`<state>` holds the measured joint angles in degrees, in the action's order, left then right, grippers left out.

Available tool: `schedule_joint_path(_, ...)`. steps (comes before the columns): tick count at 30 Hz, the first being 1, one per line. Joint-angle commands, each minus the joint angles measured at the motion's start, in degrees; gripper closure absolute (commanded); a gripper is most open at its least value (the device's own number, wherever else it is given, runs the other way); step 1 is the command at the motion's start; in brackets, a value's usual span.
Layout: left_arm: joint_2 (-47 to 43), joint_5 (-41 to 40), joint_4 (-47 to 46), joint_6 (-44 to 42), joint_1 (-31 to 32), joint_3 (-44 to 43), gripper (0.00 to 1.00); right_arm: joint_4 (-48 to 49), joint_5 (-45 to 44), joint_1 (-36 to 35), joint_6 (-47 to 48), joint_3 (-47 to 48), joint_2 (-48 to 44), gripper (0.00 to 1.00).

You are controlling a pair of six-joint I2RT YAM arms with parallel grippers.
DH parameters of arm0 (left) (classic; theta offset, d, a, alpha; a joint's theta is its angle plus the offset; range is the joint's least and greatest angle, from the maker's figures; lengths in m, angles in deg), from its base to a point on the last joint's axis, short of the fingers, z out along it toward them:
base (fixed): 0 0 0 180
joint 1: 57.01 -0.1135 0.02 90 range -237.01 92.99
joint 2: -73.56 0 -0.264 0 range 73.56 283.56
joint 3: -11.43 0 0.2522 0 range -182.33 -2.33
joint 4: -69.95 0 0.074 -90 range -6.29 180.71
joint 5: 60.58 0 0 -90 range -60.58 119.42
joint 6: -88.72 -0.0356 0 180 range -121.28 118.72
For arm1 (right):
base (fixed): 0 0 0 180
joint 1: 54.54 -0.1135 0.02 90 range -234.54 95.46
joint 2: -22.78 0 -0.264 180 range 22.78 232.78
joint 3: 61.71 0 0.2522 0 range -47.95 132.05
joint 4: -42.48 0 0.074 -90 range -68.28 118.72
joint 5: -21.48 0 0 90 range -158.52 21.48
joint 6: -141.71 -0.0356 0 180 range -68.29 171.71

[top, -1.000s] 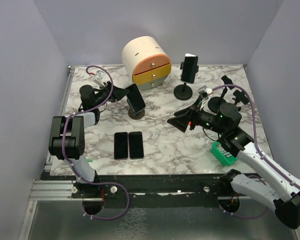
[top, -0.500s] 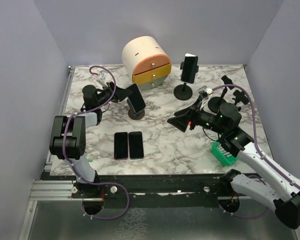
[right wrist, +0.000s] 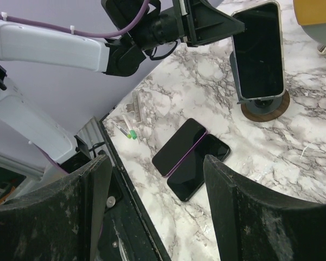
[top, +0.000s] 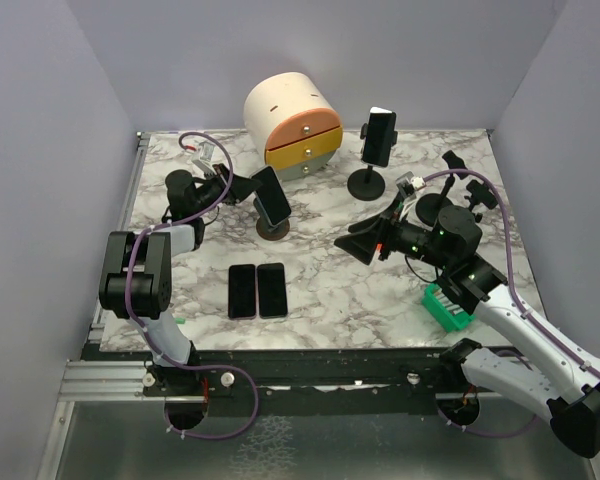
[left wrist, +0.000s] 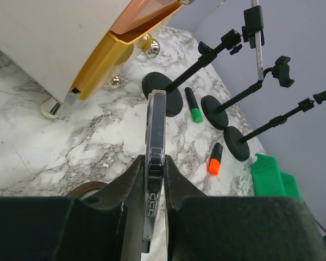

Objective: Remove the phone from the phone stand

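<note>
Jaws of left gripper (left wrist: 155,173) clamp the phone (left wrist: 156,122), standing upright, screen facing right.

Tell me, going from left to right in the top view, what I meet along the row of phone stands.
Left hand → phone it clamps → second phone → empty stands.

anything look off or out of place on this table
Nothing spilled or broken. Two phones lie flat on the marble table rather than on stands, and a green marker and an orange marker lie loose among the stand bases.
</note>
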<state>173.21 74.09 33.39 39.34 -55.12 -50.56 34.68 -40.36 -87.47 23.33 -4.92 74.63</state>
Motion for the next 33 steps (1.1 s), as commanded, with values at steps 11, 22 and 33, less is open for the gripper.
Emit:
schedule_joint_path(11, -6.06, -5.51, 2.17, -3.6, 0.38, 1.59, 1.0, -2.41, -1.26, -0.34, 1.77, 2.17, -0.26, 0.27)
schedule_joint_path(22, -16.65, -9.05, 5.26, -2.4, 0.39, 2.22, 1.0, -4.26, -2.49, -0.38, 3.15, 3.25, -0.64, 0.27)
schedule_joint_path(33, -31.68, -2.5, 5.85, 2.94, 4.37, 4.24, 1.0, -7.8, -3.38, -0.38, 6.24, 5.1, -1.97, 0.27)
